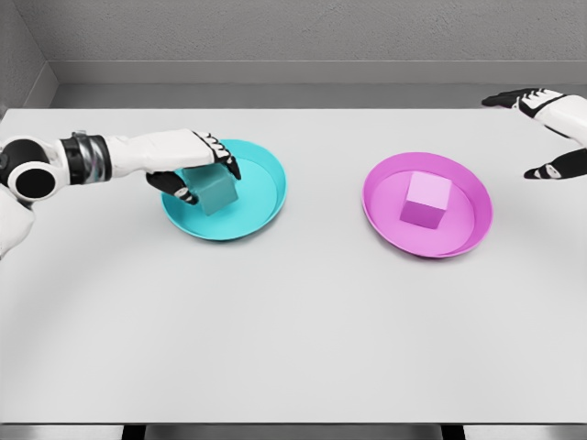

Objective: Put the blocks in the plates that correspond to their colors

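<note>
A white desk [293, 348] carries two plates, both in its far half. The cyan plate [261, 197] sits left of the middle, well in from the left edge. The pink plate [463, 206] sits right of the middle, a bit closer to the centre than to the right edge. The two are apart, with bare desk between them.

The left arm comes in from the left edge and reaches across to the cyan plate. The left hand [188, 165] is over the plate's left side, with its fingers [225, 160] curled over the top of the cyan block [215, 191] and the thumb against the block's near-left face. So the hand is grasping the block. The block is inside the cyan plate, at its left part, slightly tilted; whether its bottom touches the plate floor I cannot tell, since the hand hides part of it.

The pink block [427, 198] rests in the middle of the pink plate, upright, with nothing touching it.

The right hand [548, 128] shows at the far right corner of the desk, above the right edge and well apart from the pink plate. Its fingers are spread and relaxed, with the thumb lower and apart from them, and it holds nothing.

Behind the desk's far edge stands a grey wall [293, 37].
</note>
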